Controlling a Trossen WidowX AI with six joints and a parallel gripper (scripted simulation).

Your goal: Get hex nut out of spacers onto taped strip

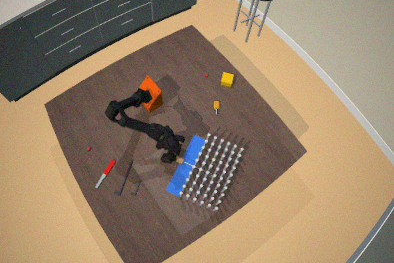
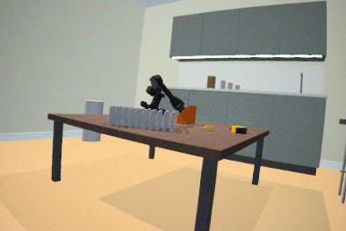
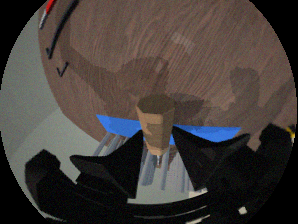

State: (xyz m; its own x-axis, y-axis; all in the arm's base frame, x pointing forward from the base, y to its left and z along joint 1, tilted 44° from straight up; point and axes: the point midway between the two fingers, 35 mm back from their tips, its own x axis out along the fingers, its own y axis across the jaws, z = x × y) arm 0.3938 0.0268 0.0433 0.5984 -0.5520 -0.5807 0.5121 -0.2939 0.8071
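top view: the black arm [image 1: 137, 123] [image 2: 164, 90] reaches from its orange base [image 1: 154, 101] [image 2: 187, 115] toward the blue strip [image 1: 176, 183] [image 3: 220, 133], which lies along the near side of the standing metal spacers [image 1: 214, 167] [image 2: 140, 119]. its gripper [image 1: 177, 158] [image 3: 157, 131] is clenched on the wooden handle [image 1: 180, 160] [image 3: 157, 125] of a tool, and the wrist view shows the handle between the two black fingers. the thin pale shaft [image 1: 189, 164] [image 3: 159, 159] runs from the handle over the strip toward the spacers; whether its far end touches anything, i cannot tell. the hex nut is too small or hidden to make out, so where it sits among the spacers or elsewhere, i cannot tell. well apart from the field, a red-and-silver tool [image 1: 109, 168] [image 3: 46, 15] lies beside a long dark hooked tool [image 1: 125, 177] [image 3: 61, 31] and a shorter hooked one [image 1: 136, 189] [image 3: 62, 70]. on the other side of the table [image 1: 90, 112] [image 2: 193, 140] sit a yellow block [image 1: 227, 79] [image 2: 239, 129] and a small orange-yellow piece [image 1: 216, 105] [image 2: 208, 127].
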